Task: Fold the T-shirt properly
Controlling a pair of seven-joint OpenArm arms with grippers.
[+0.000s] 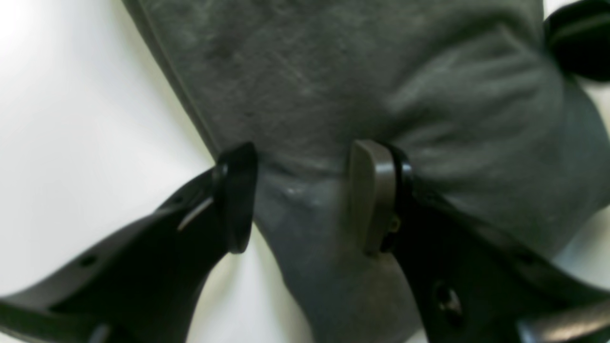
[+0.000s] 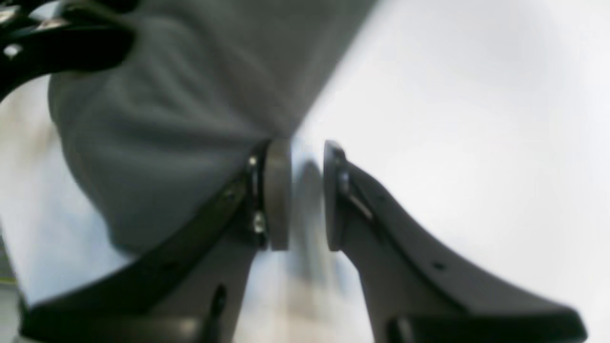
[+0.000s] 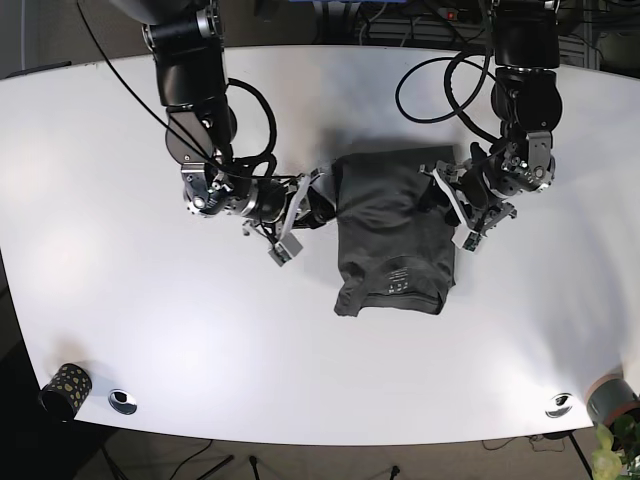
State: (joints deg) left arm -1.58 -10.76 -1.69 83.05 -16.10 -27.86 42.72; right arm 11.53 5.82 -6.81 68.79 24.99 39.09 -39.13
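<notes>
lying between both grippers, the t-shirt [image 3: 392, 232] rests folded.

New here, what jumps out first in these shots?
A dark grey T-shirt, already folded into a block, lies mid-table. Both arms flank it: the left pincer is open with cloth between its fingers, and the right pincer is nearly shut at the shirt's other edge, over bare table.

Bright overhead light, wrist cams blurry, glare

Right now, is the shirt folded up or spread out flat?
Folded. The shirt is a compact rectangle, no sleeves sticking out, between both grippers.
</notes>
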